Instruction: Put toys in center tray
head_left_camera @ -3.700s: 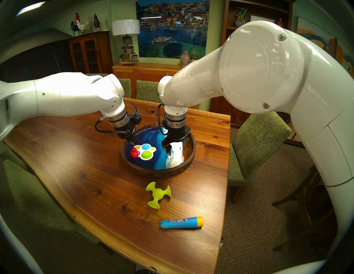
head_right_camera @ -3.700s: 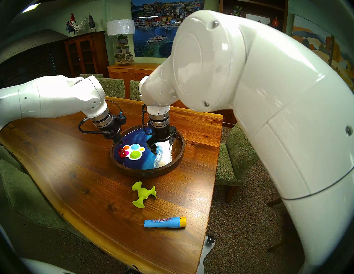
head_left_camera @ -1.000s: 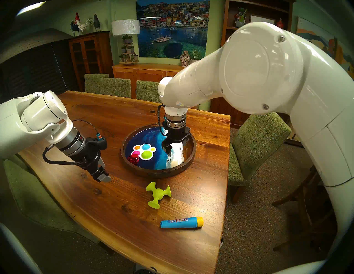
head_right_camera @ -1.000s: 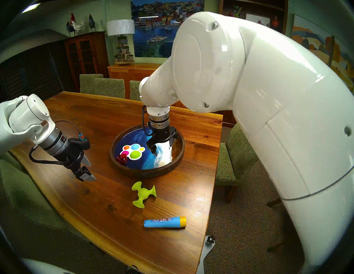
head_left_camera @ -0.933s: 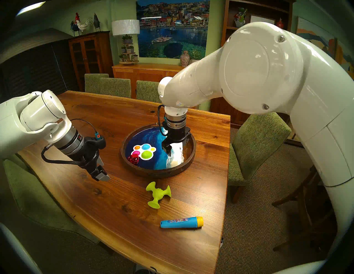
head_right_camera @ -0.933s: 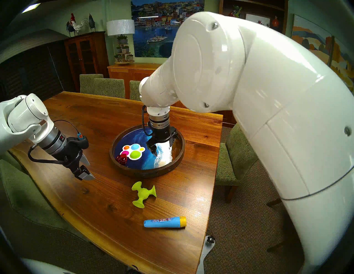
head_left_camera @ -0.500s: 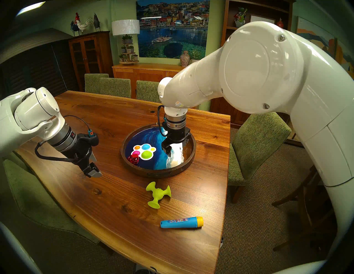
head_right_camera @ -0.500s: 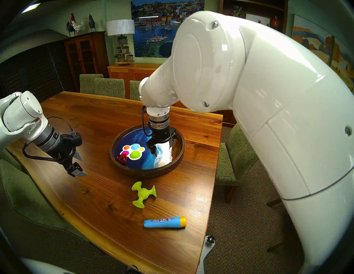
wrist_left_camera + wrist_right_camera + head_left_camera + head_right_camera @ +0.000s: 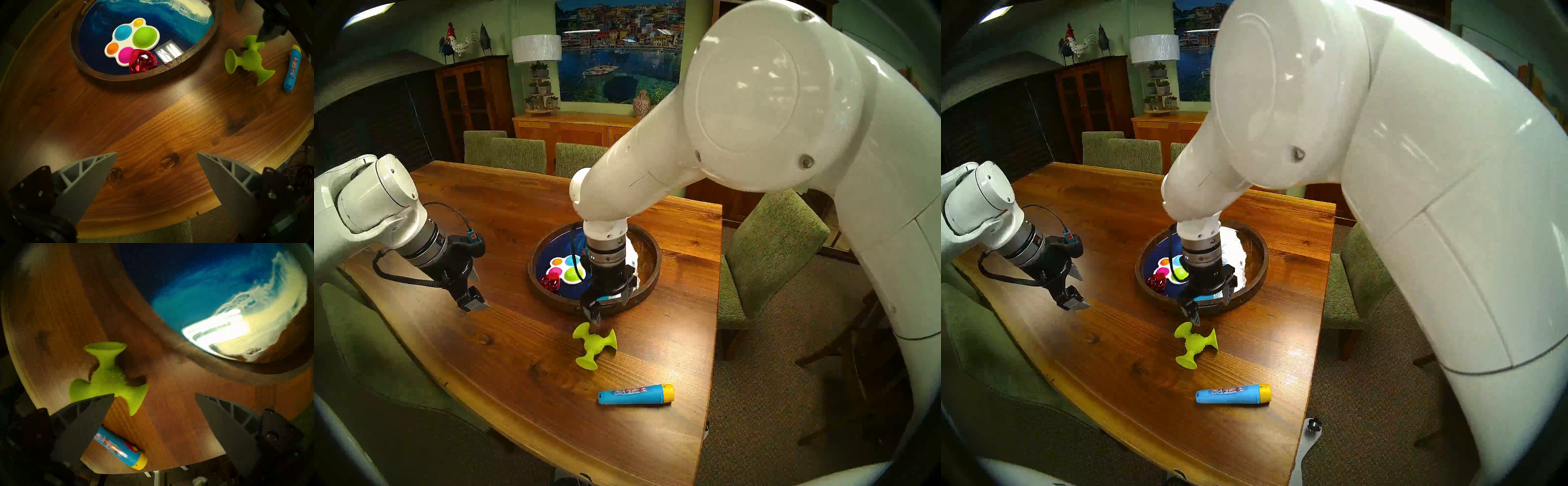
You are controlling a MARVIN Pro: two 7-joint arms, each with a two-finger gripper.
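The round dark-rimmed tray (image 9: 655,268) (image 9: 1263,261) with a blue-and-white bottom holds the white paw pad (image 9: 563,268) (image 9: 132,39). The red faceted piece (image 9: 550,283) (image 9: 142,62) leans against the pad. On the table nearer me lie the lime-green three-armed toy (image 9: 594,344) (image 9: 108,378) and the blue tube with a yellow cap (image 9: 634,394) (image 9: 117,450). My right gripper (image 9: 612,310) (image 9: 154,395) hangs open over the tray's near rim, one fingertip just above the green toy's far arm. My left gripper (image 9: 478,292) (image 9: 157,153) is open and empty over bare table left of the tray.
Green upholstered chairs (image 9: 765,258) stand along the table's right side and far end. The table's right edge (image 9: 716,305) runs close to the tray and the blue tube. A wooden sideboard (image 9: 572,129) is behind the table.
My right gripper has swung from over the tray's right half down and toward me, to the near rim by the green toy. The left gripper moved well left, from the tray to over bare table, and opened.
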